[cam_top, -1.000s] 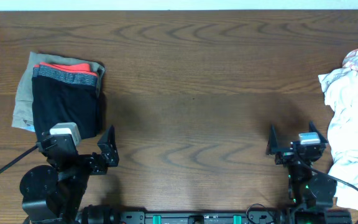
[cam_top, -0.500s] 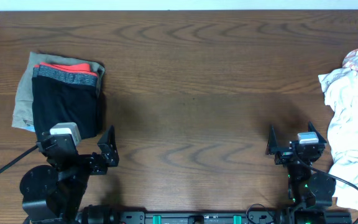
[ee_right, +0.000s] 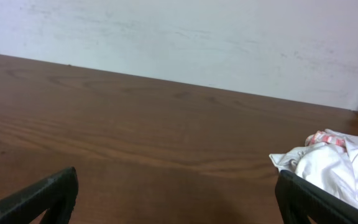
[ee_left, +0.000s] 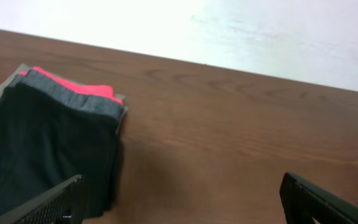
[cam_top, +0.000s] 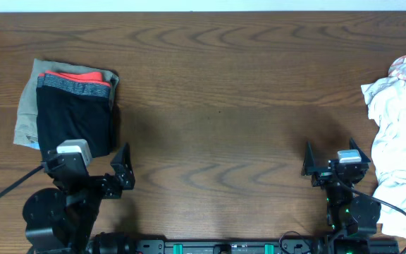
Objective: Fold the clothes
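At table's (cam_top: pixel 217 85) near edge: left gripper (ee_left: pixel 180 186) and right gripper (ee_right: pixel 176 183), fingers of each spread wide, nothing held, neither touching cloth. Just beyond left gripper: folded stack, black shorts (cam_top: pixel 75 123) on top, red garment (cam_top: pixel 76 75) and khaki piece (cam_top: pixel 25 106) showing beneath. Near right gripper, along right edge: crumpled white heap (cam_top: pixel 397 141), unfolded, cut off by overhead frame. Visible overhead only: both piles together, black cable (cam_top: pixel 5 190). Visible from wrists and overhead: pale wall (ee_right: pixel 166 37) past far edge.
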